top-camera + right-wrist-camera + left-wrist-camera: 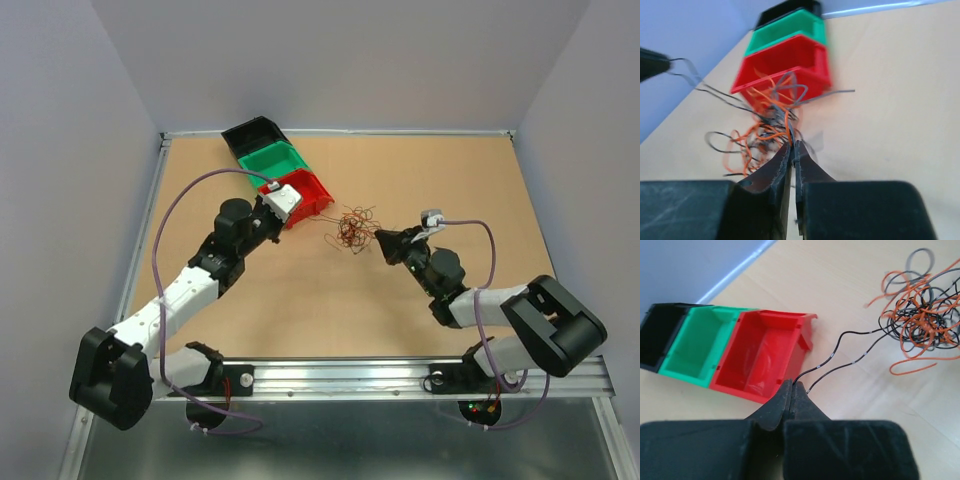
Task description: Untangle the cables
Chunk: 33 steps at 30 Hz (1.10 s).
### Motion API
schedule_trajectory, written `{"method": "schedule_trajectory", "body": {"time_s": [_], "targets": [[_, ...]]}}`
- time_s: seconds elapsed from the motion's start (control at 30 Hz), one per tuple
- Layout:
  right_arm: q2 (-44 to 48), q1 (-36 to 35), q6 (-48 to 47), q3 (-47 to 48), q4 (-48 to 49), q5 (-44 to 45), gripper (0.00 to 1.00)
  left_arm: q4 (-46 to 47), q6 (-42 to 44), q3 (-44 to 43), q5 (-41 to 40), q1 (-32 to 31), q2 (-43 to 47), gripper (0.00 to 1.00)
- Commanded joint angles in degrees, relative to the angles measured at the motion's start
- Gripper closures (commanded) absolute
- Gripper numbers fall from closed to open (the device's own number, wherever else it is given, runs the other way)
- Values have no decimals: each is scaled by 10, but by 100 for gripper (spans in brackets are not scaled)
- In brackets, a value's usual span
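Left end effector pinched together on black wire just right of red bin, right end effector clamped on wire tangle bunched just ahead of its tips.

The tan tabletop carries a black bin, a green bin and a red bin touching in a diagonal row at its far left, with the tangled cables just beside the red one.

red bin motion-blurred, cables bunched near the centre
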State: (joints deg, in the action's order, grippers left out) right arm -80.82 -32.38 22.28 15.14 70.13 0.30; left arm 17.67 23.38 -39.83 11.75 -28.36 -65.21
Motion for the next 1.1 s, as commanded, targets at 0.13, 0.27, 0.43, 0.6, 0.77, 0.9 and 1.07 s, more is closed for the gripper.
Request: {"method": "schedule_trajectory", "body": {"time_s": [0.13,0.27,0.43,0.6,0.77,0.9,1.07], "targets": [[63,8,-19,-33,-109,305,88,62,-45,26,-80,19,82,100],[100,26,38,-28,-207,425,93,80,-70,25,-179,36,99,100],[172,32,88,-54,-245,561,94,88,-130,16,-239,135,111,100],[258,35,131,-101,-263,608,96,93,-186,16,-237,230,138,100],[361,35,166,-134,-313,649,99,106,-226,33,-231,305,186,100],[461,35,178,-160,-338,647,100,112,-249,41,-183,348,222,100],[502,35,68,-166,-302,471,99,119,-237,49,54,350,216,100]]}}
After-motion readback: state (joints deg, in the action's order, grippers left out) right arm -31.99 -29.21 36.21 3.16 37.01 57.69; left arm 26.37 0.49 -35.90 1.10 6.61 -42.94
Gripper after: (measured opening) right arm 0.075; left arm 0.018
